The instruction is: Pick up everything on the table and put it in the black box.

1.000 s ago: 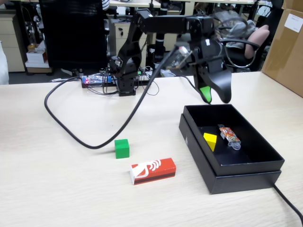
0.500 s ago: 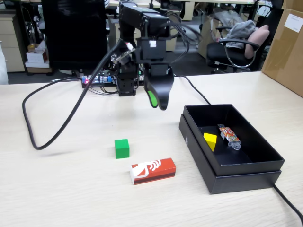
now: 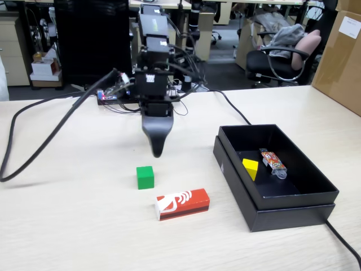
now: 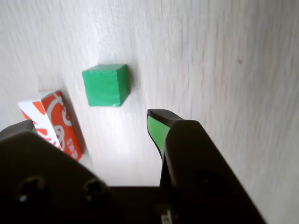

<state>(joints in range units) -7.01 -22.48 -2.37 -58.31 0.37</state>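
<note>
Jaws first: you are looking at a black gripper [image 4: 93, 122] that is standing open with nothing between its two sides, one tip with a green pad showing to the right and the other dark tip low at the left edge of the wrist view. In the fixed view the gripper [image 3: 157, 151] is pointing down and hanging above the light beige wood-grain table [image 3: 67, 226], just behind the small green cube [image 3: 145, 176]. That cube is sitting by itself on the table, and the wrist view is showing it [image 4: 105, 85] ahead of the open tips, not between them. Near it, a little closer to the camera in the fixed view, the long red-and-white carton with a white swirl mark [image 3: 182, 204] is lying flat. The small yellow cube [image 3: 250, 168] is already resting inside the shallow black cardboard box [image 3: 285, 212], next to a small orange-red wrapped candy [image 3: 273, 161]. So you are probably going for the green cube now. It is looking light and hard, with flat smooth sides, so it should not squash. You are best taking it by two opposite flat sides, near the middle, so it is not twisting or popping out. The carton is looking light too; you should be grabbing it across its narrow width.
</note>
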